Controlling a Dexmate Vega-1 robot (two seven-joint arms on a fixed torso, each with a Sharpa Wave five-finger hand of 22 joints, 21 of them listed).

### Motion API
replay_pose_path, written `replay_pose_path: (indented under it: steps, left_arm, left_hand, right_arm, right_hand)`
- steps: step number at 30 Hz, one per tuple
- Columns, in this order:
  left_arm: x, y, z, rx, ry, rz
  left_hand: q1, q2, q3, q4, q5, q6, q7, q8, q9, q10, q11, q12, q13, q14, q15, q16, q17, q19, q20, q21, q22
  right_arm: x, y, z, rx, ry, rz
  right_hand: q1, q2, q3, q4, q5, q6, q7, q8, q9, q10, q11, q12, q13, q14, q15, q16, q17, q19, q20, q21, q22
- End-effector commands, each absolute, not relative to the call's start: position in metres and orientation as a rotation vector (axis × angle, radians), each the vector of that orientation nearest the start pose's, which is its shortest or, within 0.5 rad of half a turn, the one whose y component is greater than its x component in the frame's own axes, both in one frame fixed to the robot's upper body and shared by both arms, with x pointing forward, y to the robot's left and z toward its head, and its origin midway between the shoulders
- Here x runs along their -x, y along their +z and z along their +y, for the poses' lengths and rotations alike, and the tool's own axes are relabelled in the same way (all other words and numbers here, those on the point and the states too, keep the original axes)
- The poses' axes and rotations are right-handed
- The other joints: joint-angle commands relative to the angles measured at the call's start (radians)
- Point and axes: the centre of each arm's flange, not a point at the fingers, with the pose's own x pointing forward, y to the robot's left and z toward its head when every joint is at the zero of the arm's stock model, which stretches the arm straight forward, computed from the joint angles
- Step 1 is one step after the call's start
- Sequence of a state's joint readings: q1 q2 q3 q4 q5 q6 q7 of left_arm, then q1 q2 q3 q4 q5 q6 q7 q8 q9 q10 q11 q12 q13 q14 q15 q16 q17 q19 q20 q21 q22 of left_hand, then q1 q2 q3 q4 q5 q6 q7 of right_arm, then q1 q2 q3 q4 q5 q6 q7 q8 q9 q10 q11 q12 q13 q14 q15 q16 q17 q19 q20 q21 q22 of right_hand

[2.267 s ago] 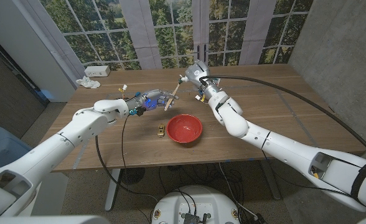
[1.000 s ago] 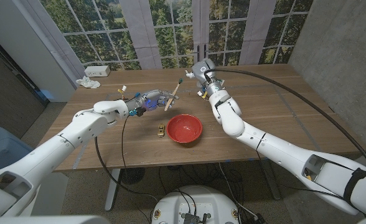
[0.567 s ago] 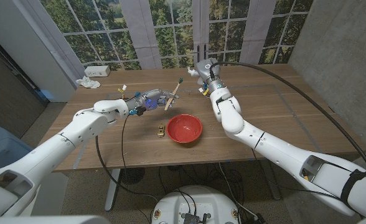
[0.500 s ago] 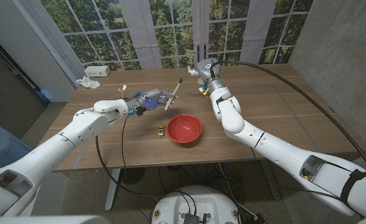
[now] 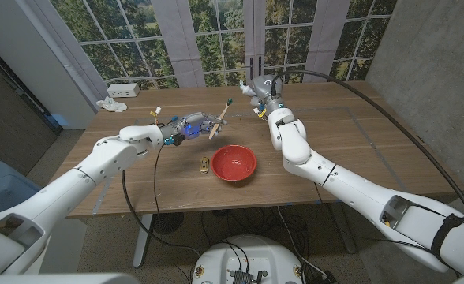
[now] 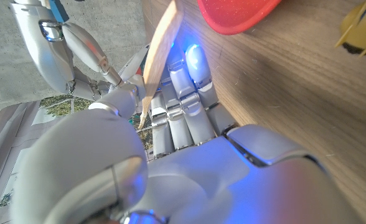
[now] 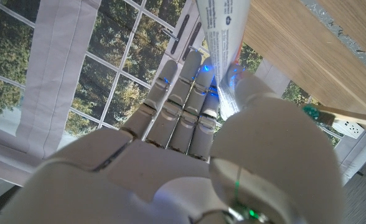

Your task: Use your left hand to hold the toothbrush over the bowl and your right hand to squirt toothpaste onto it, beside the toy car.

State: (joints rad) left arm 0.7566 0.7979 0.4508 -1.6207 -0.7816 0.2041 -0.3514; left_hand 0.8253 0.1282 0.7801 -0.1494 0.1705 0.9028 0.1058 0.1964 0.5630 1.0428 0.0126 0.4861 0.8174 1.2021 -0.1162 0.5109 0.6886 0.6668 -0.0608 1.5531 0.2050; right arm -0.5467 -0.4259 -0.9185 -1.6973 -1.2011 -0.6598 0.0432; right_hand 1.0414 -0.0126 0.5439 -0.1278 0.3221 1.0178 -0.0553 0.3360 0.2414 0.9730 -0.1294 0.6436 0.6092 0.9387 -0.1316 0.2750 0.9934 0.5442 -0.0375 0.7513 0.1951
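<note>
My left hand [image 5: 186,126] holds a wooden toothbrush [image 5: 218,121] by its handle, bristles up and tilted toward the right hand. In the head view the brush sits just past the far left rim of the red bowl [image 5: 234,162]. A small yellow toy car [image 5: 205,163] lies against the bowl's left side. My right hand [image 5: 260,85] is raised near the table's far edge, right of the brush tip, and grips a white toothpaste tube [image 7: 219,37] between thumb and fingers [image 7: 183,118]. The left wrist view has the brush handle [image 6: 161,50], bowl rim [image 6: 236,12] and car [image 6: 360,28].
A white cloth [image 5: 112,103] and a white power strip [image 5: 124,89] lie at the table's far left corner. A small white and yellow connector sticks up from my left wrist. Windows stand behind the table [image 5: 350,134], and a grey wall runs along its right.
My right hand has drawn back with the tube, away from the brush tip toward the table's far edge and slightly right. The left hand, toothbrush, bowl and car have stayed put.
</note>
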Motion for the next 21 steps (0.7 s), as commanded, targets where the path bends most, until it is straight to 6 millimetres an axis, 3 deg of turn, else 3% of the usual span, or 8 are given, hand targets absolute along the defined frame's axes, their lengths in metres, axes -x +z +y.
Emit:
replay_pose_path:
  steps: [1, 21]
  left_arm:
    - [-0.613, 0.016, 0.251, -0.228, -0.661, -0.281]
    - [-0.611, 0.015, 0.252, -0.222, -0.637, -0.278]
  left_hand:
    - [0.052, 0.061, 0.008, 0.004, 0.006, 0.030, -0.016, 0.006, 0.003, 0.223, -0.215, -0.002, 0.005, 0.100, -0.109, 0.005, 0.002, 0.004, -0.151, 0.003, 0.000]
    - [0.052, 0.060, 0.008, 0.004, 0.006, 0.030, -0.018, 0.006, 0.003, 0.223, -0.215, -0.008, -0.002, 0.102, -0.109, 0.006, 0.004, 0.004, -0.151, 0.003, 0.000]
  right_arm:
    - [-0.584, 0.086, -0.071, 1.606, -0.414, -0.688]
    - [-0.584, 0.091, -0.085, 1.491, -0.334, -0.600]
  right_hand:
    - [-0.024, 0.003, -0.006, -0.001, -0.011, -0.018, -0.004, -0.010, -0.002, -0.023, 0.005, -0.025, -0.016, -0.018, -0.068, -0.015, -0.019, -0.008, 0.001, 0.009, 0.001]
    - [-0.046, 0.005, -0.016, -0.010, -0.039, -0.034, -0.003, -0.015, -0.007, -0.043, 0.021, -0.084, -0.059, -0.038, -0.064, -0.039, -0.070, -0.018, 0.007, 0.017, -0.003]
